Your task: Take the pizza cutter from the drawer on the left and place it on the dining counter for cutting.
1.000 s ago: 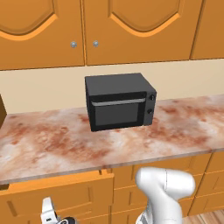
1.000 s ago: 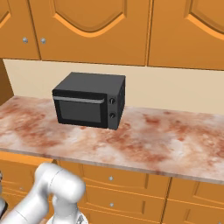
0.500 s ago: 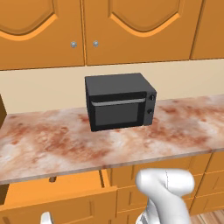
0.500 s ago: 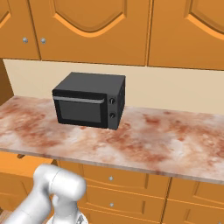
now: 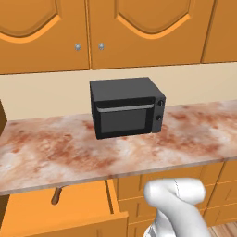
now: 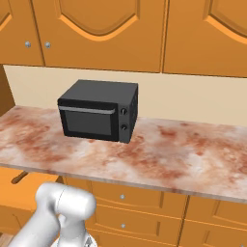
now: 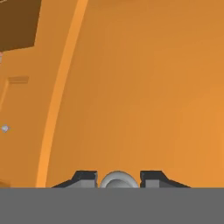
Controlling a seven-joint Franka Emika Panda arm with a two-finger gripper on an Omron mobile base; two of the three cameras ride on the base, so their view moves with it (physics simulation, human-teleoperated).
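The drawer (image 5: pixel 60 213), pulled out at the lower left beneath the marbled worktop (image 5: pixel 55 152), shows its plain orange inside in the left base view, with a small brown handle-like thing (image 5: pixel 56 195) lying near its back, partly under the worktop's edge; what it is cannot be told. In the right base view the same drawer (image 6: pixel 14 185) juts out at the far left, a brown sliver (image 6: pixel 19 177) of that thing visible inside it. In the hand view the gripper (image 7: pixel 117 180) is pinched on the drawer's round silver knob (image 7: pixel 117 179), its two dark fingertips (image 7: pixel 85 178) pressed against either side of the knob, with the drawer's orange panel front (image 7: pixel 144 87) close behind. The white arm (image 5: pixel 178 208) rises at the lower right of the left base view, just right of the open drawer, and at the lower left of the right base view.

Farther back, a black microwave (image 5: pixel 126 107) stands on the reddish-brown and cream worktop, against a beige wall (image 5: pixel 41 97). Orange wall cabinets (image 5: pixel 139 32) with small silver knobs hang above. Under the worktop, right of the arm, runs a row of closed orange drawers (image 6: pixel 135 198), each with a small silver knob.
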